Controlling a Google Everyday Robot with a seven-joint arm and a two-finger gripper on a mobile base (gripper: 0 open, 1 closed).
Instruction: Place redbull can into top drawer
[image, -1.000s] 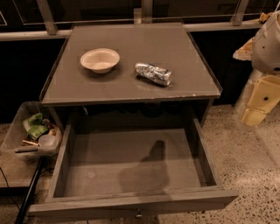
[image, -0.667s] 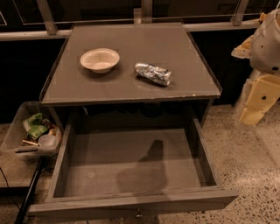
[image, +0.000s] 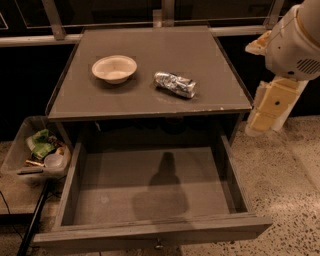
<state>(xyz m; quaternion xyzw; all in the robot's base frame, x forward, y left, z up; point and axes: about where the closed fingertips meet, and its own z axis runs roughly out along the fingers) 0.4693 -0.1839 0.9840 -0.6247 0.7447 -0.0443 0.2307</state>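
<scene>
Here, camera view: looks down from the front on a grey-brown counter (image: 150, 102) with its drawer pulled out.
Redbull can: the redbull can (image: 175, 84) lies on its side on the counter top, right of centre, crinkled and silver, its long axis slanting down to the right.
Bowl: an off-white round bowl (image: 114, 68) sits upright to the left of the can, near it but not touching.
Top drawer: the top drawer (image: 105, 200) stands fully open below the counter top. Its flat bottom carries only a dark shadow near the middle. A small knob (image: 159, 245) shows at the lower edge of its front.
Gripper: the gripper (image: 267, 107) hangs off the counter's right edge, over the speckled floor (image: 290, 175), well apart from the can and outside the drawer. It holds nothing, and it is fully open.
Side bin: a clear bin (image: 15, 150) with green and white clutter sits left of the drawer.
</scene>
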